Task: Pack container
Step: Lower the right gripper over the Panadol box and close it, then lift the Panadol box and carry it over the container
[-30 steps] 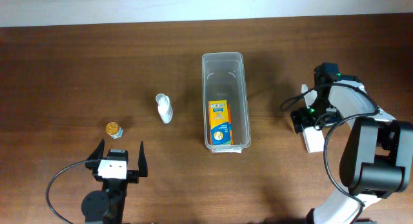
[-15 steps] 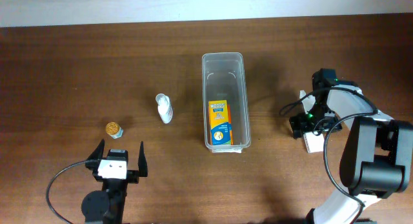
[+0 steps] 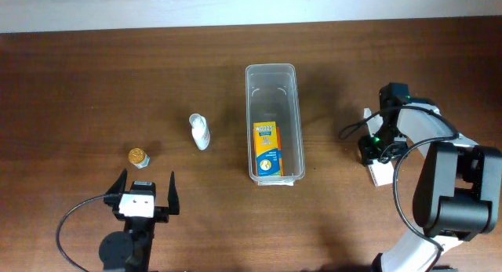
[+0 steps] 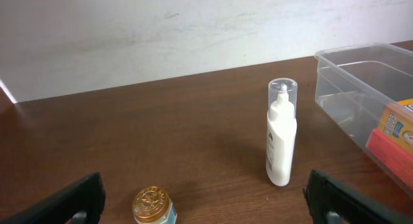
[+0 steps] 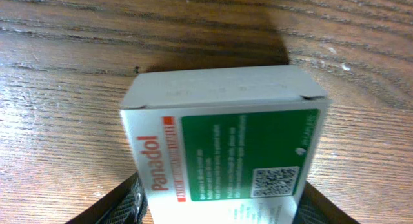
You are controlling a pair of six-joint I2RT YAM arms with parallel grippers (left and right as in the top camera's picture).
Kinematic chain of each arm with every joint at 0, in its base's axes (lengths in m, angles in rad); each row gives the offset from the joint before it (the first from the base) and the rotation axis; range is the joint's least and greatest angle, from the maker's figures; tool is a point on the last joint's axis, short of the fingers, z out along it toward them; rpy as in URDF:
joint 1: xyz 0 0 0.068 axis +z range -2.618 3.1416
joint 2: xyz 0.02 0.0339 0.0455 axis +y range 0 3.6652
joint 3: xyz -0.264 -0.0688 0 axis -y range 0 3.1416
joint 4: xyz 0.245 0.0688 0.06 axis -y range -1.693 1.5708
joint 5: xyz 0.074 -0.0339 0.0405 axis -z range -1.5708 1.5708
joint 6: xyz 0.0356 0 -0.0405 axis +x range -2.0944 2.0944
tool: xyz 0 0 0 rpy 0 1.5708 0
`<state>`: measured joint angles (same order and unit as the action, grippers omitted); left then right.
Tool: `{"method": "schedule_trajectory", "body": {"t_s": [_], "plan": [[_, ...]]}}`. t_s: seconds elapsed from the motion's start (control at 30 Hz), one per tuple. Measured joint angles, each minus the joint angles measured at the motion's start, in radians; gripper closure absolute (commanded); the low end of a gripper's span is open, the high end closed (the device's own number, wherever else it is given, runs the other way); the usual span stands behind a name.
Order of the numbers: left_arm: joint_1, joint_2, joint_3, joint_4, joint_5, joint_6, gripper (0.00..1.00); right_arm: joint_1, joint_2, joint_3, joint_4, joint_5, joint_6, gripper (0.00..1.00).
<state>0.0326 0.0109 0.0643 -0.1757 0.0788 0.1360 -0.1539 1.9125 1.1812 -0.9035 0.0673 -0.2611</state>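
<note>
the right gripper [image 5: 216, 203] is down at the table, part-way closed on a small white and green cardboard box printed "panadol" [image 5: 219, 140]. its dark fingers [image 5: 126, 201] sit against the box's two opposite sides, and the box lies flat on the dark brown wooden table [image 3: 78, 84]. from overhead, this gripper [image 3: 379, 150] and the white end of the box [image 3: 382, 175] are on the right side of the table, well apart from the container.

the left gripper [image 3: 147, 186] is spread wide at the near left edge and has nothing between its fingers [image 4: 77, 198].

near it stands a small jar with a gold lid [image 3: 139, 156]. beyond that is a white plastic bottle with a clear cap [image 4: 282, 146], upright.

the long, narrow clear plastic container with rounded corners [image 3: 271, 67] sits in the middle of the table, its length running away from the robot. inside it, at the near end, lies an orange and blue cardboard box [image 3: 267, 149], flat on the bottom.
</note>
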Motion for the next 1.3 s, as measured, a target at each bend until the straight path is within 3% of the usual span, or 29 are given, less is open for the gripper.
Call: {"method": "schedule_trajectory", "body": {"t_s": [0.57,0.87,1.3], "plan": [[0.0,0.0,0.0,0.0,0.0,0.0,0.01,0.0,0.005,0.071,-0.071,0.0,0.032,0.58],[0.0,0.0,0.0,0.0,0.0,0.0,0.01,0.0,0.005,0.177,-0.093,-0.082,0.053,0.57],[0.0,0.0,0.0,0.0,0.0,0.0,0.01,0.0,0.006,0.39,-0.216,-0.358,0.109,0.57]]}}
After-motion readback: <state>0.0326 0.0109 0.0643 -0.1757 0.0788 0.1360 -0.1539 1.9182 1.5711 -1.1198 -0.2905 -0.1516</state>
